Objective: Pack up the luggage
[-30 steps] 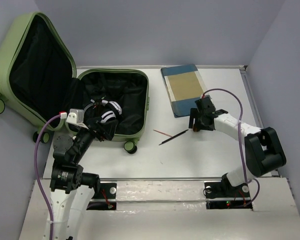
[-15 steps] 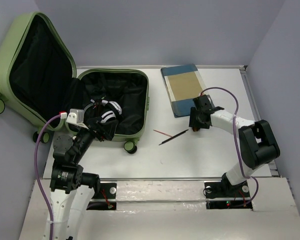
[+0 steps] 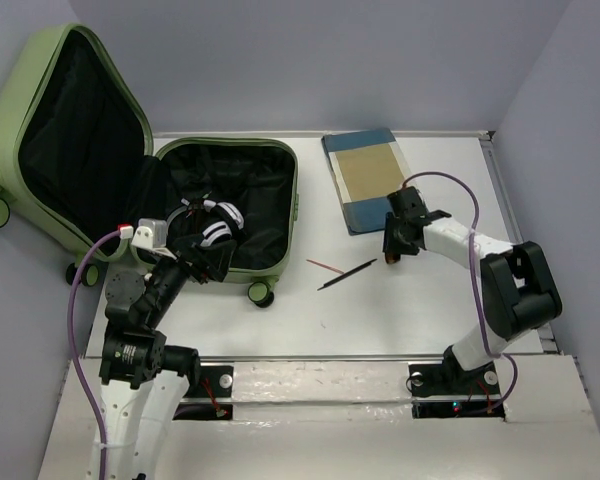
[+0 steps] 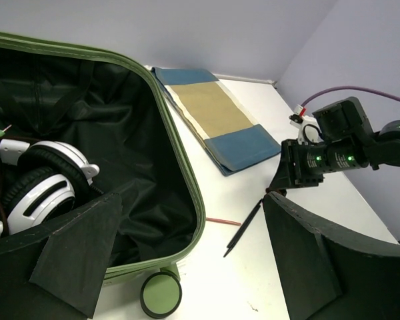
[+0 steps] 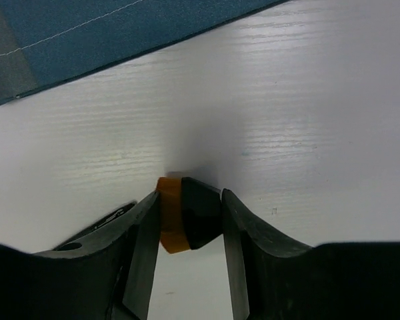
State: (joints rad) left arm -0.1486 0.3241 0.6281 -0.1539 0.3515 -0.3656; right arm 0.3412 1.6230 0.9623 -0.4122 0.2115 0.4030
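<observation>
luggage [image 3: 293, 205] open | left gripper [image 4: 193, 200] spread wide | right gripper [image 5: 190, 197] clamping orange-black piece [image 5: 177, 223]

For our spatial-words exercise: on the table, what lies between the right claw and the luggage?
A black pen and a thin red stick lie between the right claw and the luggage, clearest in the top view.

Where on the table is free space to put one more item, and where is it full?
Bare table lies along the near edge, between the black pen and the arm bases, and right of the blue-and-tan cloth. The luggage lining is free right of the headphones. Crowded: around the right claw, pinching a small orange-black item.
</observation>
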